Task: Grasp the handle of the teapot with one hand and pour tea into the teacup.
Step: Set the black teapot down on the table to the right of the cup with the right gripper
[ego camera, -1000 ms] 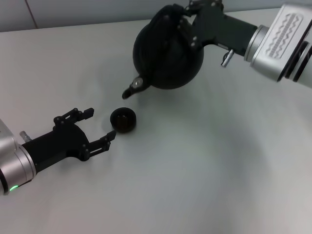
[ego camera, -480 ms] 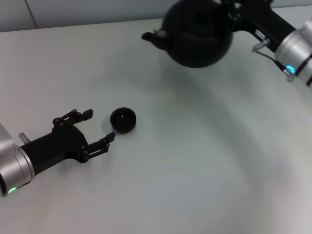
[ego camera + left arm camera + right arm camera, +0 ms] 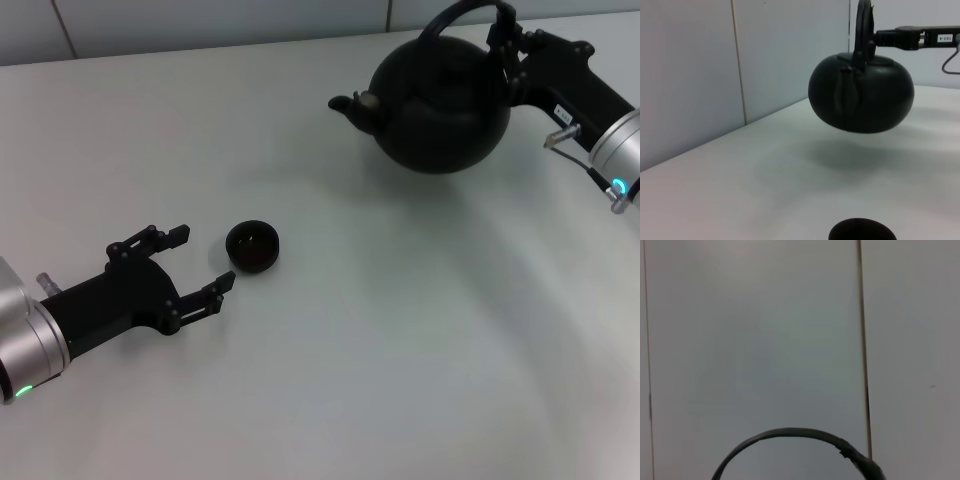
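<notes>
Smooth white table (image 3: 400,330); right tool (image 3: 508,50) clamps round matte teapot's (image 3: 440,105) arched handle (image 3: 455,15).

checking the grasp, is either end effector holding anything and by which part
The right end effector holds the teapot by its arched handle, lifted clear of the table. The left end effector is open beside the teacup, holding nothing.
</notes>
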Tool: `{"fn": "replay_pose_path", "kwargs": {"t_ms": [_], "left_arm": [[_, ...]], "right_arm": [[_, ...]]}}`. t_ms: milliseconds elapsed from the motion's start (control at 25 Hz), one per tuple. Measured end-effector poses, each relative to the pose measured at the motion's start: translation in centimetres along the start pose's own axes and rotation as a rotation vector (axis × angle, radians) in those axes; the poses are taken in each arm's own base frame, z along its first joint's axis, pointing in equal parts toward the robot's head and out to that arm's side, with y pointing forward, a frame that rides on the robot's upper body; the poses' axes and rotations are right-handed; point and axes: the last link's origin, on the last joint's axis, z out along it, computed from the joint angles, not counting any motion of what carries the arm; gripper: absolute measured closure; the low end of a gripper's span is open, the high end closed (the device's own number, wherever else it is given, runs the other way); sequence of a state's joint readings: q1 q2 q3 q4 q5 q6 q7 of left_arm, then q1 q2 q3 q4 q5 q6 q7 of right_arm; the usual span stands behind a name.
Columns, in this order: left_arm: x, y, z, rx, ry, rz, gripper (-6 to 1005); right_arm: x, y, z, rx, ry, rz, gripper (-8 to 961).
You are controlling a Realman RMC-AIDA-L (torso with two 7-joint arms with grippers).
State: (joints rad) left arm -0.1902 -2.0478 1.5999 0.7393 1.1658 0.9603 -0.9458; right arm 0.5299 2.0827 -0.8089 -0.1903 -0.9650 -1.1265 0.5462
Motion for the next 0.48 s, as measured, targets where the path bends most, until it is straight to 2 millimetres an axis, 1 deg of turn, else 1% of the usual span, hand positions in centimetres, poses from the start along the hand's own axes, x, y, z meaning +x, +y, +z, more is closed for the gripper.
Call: {"fn": "replay_pose_path", "kwargs": {"t_ms": [240,480], "left_arm": [[-0.2,0.2,0.2,-0.006,-0.015,0.009,189],[-0.2,0.3,0.2,-0.007,-0.016,0.01,189]], "right_arm": [[0.8,0.3,-0.4,0.009,0.025,-0.024,872],[1.2,0.1,-0.5,0.028,0.05,-0.026,872]]}}
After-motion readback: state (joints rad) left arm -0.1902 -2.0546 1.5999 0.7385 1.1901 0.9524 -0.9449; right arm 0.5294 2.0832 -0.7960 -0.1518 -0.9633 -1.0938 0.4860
